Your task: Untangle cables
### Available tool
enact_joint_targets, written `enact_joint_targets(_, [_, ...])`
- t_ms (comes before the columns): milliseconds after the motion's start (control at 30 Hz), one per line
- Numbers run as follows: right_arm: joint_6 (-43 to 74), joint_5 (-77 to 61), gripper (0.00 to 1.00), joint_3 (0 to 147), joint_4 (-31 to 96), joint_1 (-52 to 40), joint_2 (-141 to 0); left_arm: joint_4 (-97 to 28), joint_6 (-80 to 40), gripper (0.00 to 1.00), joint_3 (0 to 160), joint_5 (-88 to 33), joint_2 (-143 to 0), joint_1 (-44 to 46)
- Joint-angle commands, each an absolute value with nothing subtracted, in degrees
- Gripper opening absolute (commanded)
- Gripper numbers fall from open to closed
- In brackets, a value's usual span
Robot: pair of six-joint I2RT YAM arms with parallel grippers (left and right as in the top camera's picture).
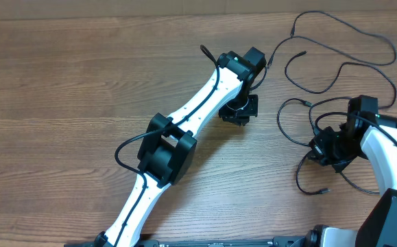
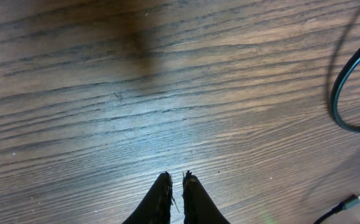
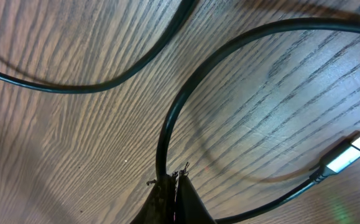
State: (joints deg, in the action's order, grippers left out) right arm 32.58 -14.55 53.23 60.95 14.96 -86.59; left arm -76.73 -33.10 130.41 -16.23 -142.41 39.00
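A light brown wood-grain table (image 1: 81, 82) carries the thin black flexible cables (image 1: 366, 63), which lie as loose, open loops over its right side, reaching from the far edge down towards the right arm. They are spread out in strands that cross one another in a few places, not packed into a tight bundle. The white left arm with black joints (image 1: 184, 123) stretches diagonally from the near left edge to the middle of the table. Its left fingers (image 1: 239, 111) point down at bare wood just left of the nearest loop and touch no strand. In the left wrist view these left fingers (image 2: 167, 186) stand almost together with only a sliver of gap, and nothing is held between them. An arc of cable (image 2: 332, 99) curves along the right edge of that view, and a small silver-tipped plug (image 2: 352, 200) lies at the lower right corner. The right fingers (image 1: 325, 152) sit low among the strands on the right side of the table. The right wrist view shows the right fingers (image 3: 175, 186) shut and empty beside one strand (image 3: 186, 83), which passes close by the tips and sweeps away to the right. A second strand (image 3: 86, 90) crosses the upper left of that view, and a silver USB plug (image 3: 347, 155) rests on the wood to the right.
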Motion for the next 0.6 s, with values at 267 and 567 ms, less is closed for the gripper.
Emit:
enact_joint_targets(267, [35.6,-11.0,0.04,50.4,57.6,13.1,-86.3,-76.7,-33.2,0.12,129.8,-15.9,-142.9,39.0])
enact_joint_targets(567, [35.8,-13.0,0.04,47.5,48.5,13.1,-86.3,-76.7,-33.2,0.12,129.8,-15.9,-142.9,39.0])
